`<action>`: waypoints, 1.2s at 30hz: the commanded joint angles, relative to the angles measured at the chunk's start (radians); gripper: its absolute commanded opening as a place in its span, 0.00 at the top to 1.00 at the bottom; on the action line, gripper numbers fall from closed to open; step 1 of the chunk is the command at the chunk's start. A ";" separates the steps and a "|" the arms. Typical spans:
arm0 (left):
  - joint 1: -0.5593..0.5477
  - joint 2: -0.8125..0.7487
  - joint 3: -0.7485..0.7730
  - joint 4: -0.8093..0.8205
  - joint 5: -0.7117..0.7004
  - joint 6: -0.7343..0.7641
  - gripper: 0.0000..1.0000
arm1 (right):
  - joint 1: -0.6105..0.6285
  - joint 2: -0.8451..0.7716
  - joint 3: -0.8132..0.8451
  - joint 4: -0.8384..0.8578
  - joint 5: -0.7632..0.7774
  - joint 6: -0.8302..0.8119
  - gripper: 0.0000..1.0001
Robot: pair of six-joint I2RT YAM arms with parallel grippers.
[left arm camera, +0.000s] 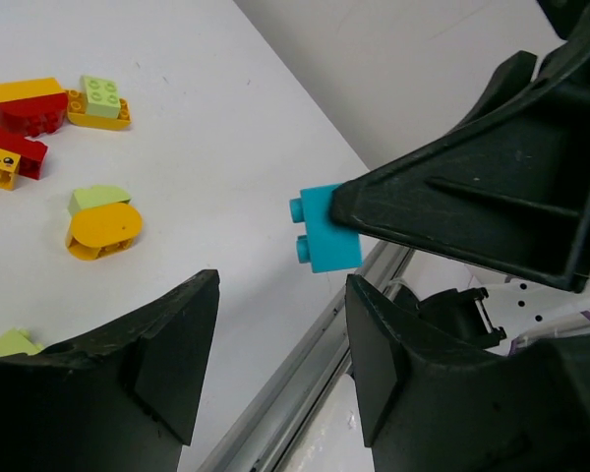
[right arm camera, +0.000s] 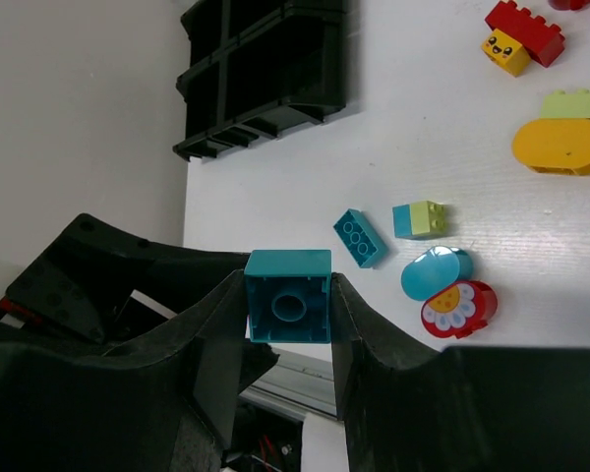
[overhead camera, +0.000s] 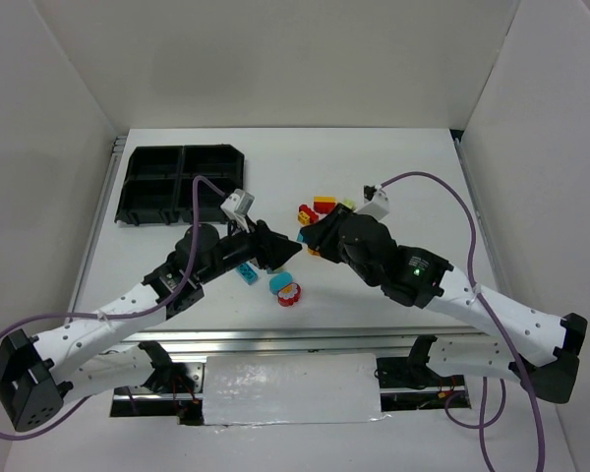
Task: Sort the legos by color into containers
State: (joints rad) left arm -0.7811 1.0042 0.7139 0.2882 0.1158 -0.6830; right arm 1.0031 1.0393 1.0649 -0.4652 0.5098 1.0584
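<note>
The right hand (right arm camera: 287, 280) grips a teal brick (right arm camera: 287, 309) above the bench (overhead camera: 403, 177), held just ahead of the left hand (left arm camera: 275, 344), whose fingers (left arm camera: 167, 364) gape open; the black tray (overhead camera: 182, 184) lies far-left, nearer the left arm, so a handover looks likely

the tray (right arm camera: 275, 118) runs off the right wrist view at 12 o'clock. in the left wrist view, at 8 o'clock, a finger (left arm camera: 128, 374) half hides a lime brick (left arm camera: 15, 341).
</note>
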 commanded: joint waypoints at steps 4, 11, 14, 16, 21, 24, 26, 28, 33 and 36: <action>-0.004 0.022 0.038 0.120 0.005 0.016 0.34 | 0.014 -0.004 0.030 0.013 0.062 0.017 1.00; -0.004 0.031 0.045 0.155 0.051 -0.001 0.34 | 0.017 0.028 0.044 0.016 0.070 0.012 1.00; -0.004 0.028 0.042 0.180 0.080 -0.013 0.34 | 0.015 0.045 0.043 0.017 0.084 0.018 1.00; -0.004 0.030 0.039 0.192 0.088 -0.021 0.34 | 0.015 0.057 0.047 0.017 0.081 0.014 1.00; -0.004 0.065 0.051 0.178 0.082 -0.015 0.36 | 0.017 0.044 0.033 0.068 0.053 0.006 1.00; -0.004 0.074 0.045 0.180 0.076 -0.015 0.38 | 0.020 0.024 0.026 0.074 0.050 0.005 1.00; -0.004 0.073 0.044 0.172 0.070 -0.010 0.37 | 0.019 0.012 0.024 0.074 0.056 0.005 1.00; -0.004 0.070 0.044 0.166 0.061 -0.006 0.33 | 0.019 0.005 0.021 0.074 0.052 0.002 1.00; -0.004 0.071 0.050 0.172 0.056 0.000 0.31 | 0.020 0.010 0.012 0.108 0.001 -0.008 1.00; -0.004 0.080 0.061 0.178 0.065 -0.001 0.34 | 0.032 0.030 0.020 0.122 -0.019 -0.006 1.00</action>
State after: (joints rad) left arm -0.7815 1.0794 0.7227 0.3962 0.1768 -0.6868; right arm 1.0176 1.0649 1.0710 -0.4084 0.5098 1.0542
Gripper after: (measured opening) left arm 0.669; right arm 0.422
